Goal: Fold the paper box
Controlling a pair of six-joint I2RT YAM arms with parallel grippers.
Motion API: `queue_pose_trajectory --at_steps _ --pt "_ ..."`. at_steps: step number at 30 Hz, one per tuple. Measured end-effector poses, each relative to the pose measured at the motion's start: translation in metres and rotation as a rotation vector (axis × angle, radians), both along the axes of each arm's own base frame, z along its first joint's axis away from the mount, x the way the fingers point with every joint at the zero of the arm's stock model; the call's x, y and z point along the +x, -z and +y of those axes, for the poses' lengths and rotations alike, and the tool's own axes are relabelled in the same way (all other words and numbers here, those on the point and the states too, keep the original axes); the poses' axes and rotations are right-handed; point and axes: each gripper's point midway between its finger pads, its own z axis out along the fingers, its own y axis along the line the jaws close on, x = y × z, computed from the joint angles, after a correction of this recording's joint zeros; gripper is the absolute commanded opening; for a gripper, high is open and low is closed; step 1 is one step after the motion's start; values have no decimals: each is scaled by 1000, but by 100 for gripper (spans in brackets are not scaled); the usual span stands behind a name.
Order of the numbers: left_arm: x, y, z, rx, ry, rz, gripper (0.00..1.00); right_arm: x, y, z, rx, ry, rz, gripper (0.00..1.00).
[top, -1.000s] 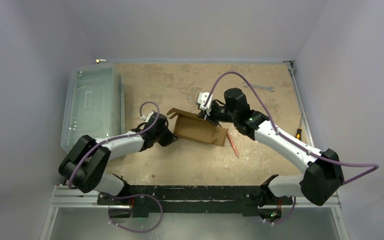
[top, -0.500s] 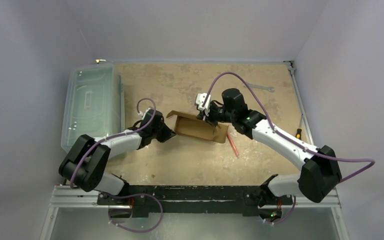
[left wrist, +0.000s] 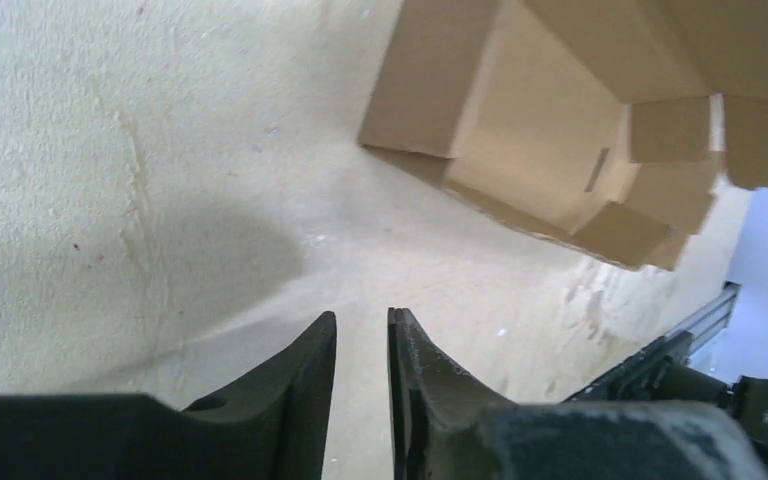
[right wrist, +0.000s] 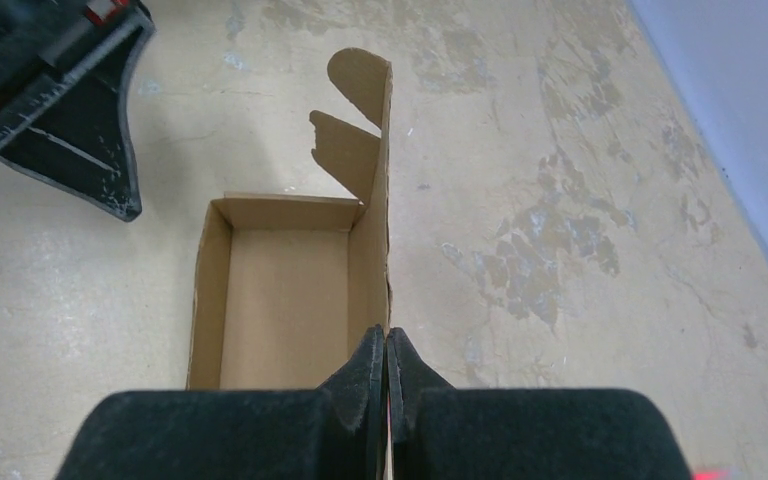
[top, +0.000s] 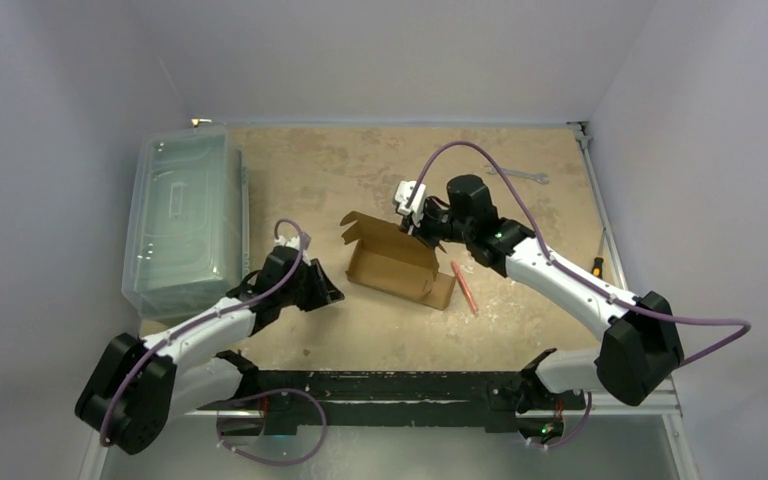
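Right wrist, fingers [right wrist: 365, 368] pinching plain paper box [right wrist: 285, 300]

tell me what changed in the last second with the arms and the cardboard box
The left gripper, earlier shut at the left end of the paper box, opened slightly, came off it and pulled back toward its base; nothing is between its fingers. The box shifted only a little. The right gripper stays pinched on a side wall of the box, and the clear bin has not moved.
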Motion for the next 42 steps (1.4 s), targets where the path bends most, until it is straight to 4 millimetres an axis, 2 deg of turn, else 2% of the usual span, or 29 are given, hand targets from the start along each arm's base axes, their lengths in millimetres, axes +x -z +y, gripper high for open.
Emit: queue_pose_trajectory --at_steps 5,8,12,17,26,31,36,39,42 --pt "8 -30 3 -4 19 -144 48 1 0 -1 3 3 2 2" --pt "18 -40 3 19 31 -201 51 -1 0 0 14 -7 13 8" --pt "40 -39 -2 78 65 -232 61 -1 3 1 20 -8 33 19" --pt "64 -32 -10 138 111 -255 62 2 4 -2 30 -2 49 24" --pt "93 -38 -18 196 145 -307 46 4 3 -5 38 5 57 33" --pt "104 -33 -21 256 146 -315 42 2 3 -3 44 -4 63 37" --pt "105 -27 -32 345 175 -322 35 2 3 -4 47 -2 67 39" --pt "105 -25 -36 398 187 -326 22 3 3 -5 49 5 71 40" --pt "105 -21 -35 450 188 -320 17 5 3 -8 52 14 75 40"
